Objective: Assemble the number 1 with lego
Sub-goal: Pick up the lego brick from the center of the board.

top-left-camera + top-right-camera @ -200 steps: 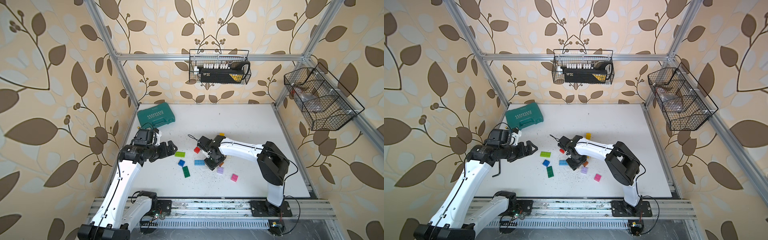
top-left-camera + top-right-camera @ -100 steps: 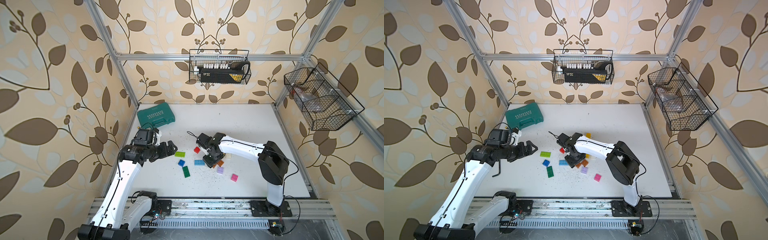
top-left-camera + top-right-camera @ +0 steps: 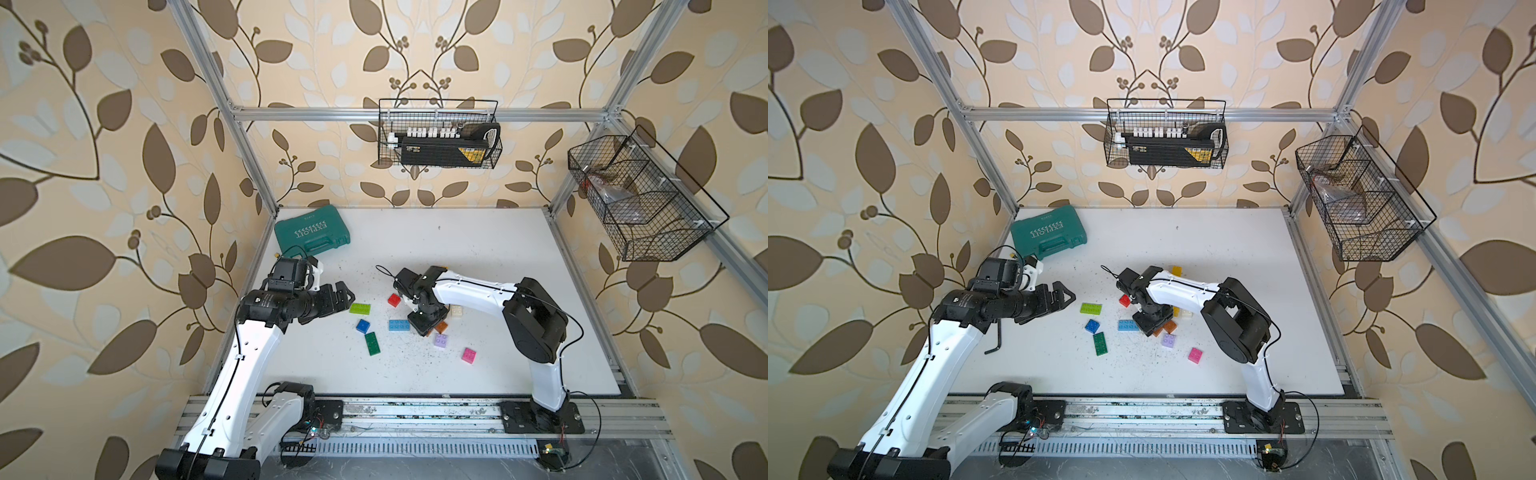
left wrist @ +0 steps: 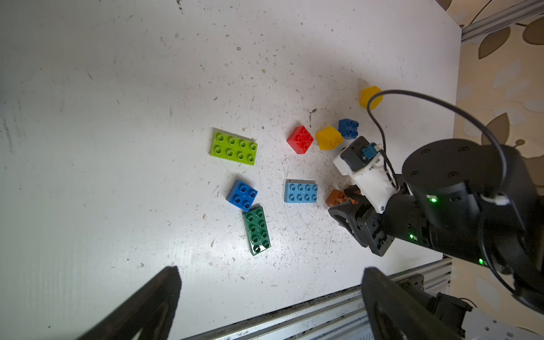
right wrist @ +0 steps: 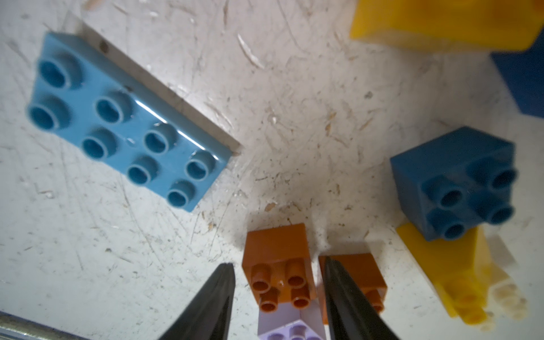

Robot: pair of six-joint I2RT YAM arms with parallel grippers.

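Note:
Lego bricks lie scattered mid-table: a lime oblong [image 3: 360, 308], a red square [image 3: 394, 299], a blue square [image 3: 363, 326], a light blue oblong [image 3: 399, 325], a dark green oblong [image 3: 372, 343], lilac [image 3: 441, 341] and pink [image 3: 469, 355]. My right gripper [image 5: 277, 262] points down at the table and straddles a brown square brick [image 5: 276, 244]. One finger lies against it and a strip of table shows at the other. A second brown brick [image 5: 365, 270] sits just outside that jaw. My left gripper [image 4: 270, 270] hovers wide open left of the lime brick, holding nothing.
A teal tool case [image 3: 311, 235] lies at the back left. A black hex key [image 3: 998, 336] lies under my left arm. Yellow [image 5: 441, 17] and dark blue [image 5: 453, 182] bricks crowd the right gripper. Wire baskets [image 3: 438, 139] hang on the walls. The metal rail [image 3: 415, 415] runs along the front.
My right gripper has edged slightly left and toward the back over the brown bricks. Its jaws widened briefly and narrowed again. The left arm has not moved.

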